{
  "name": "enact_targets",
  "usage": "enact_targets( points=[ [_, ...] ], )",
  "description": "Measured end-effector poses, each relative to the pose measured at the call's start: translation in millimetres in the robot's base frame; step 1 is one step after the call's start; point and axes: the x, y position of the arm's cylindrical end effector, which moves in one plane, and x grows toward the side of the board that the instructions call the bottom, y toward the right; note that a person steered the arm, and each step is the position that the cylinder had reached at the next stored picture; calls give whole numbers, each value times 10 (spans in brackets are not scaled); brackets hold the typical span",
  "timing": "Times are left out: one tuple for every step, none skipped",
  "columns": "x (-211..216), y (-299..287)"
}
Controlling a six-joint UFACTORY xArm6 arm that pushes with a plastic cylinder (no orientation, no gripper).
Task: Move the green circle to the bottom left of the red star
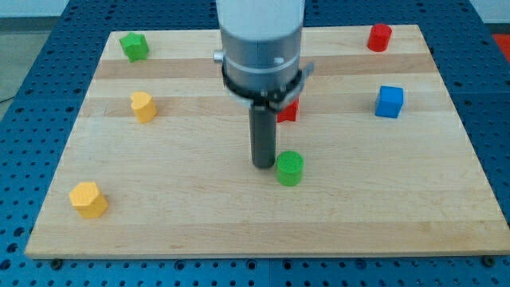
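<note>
Wooden bench (159, 231) on a blue perforated base (32, 48), seen from the front and a little from above. No jaws on this arm, only a straight dark rod (263, 135) under a grey cylinder housing (261, 40).

My tip (262, 165) down on the bench, just to the view's left of the green circle (290, 168), touching it or almost touching; cannot tell which. Green circle near the middle of the bench, slightly toward the view's bottom.

Red star (288, 111) just above the green circle in the view, half hidden behind the rod and the housing, so shape not clearly readable; only its right part visible. Green circle below this red block and about in line with it, not yet to its bottom left.

Other blocks well apart from the tip:
- green block (135, 46) at the view's top left corner, shape not clear;
- yellow block (143, 106) on the left side, below the green one;
- second yellow block (88, 199), six-sided as it seems, near the view's bottom left corner;
- red cylinder (380, 37) at the view's top right;
- blue cube (390, 101) on the right side, below the red cylinder.
</note>
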Motion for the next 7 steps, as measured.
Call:
enact_targets(
  points=[
    [231,-19],
    [673,12],
    [743,332],
    [410,474],
    [-116,474],
    [-204,464],
    [5,165]
  ],
)
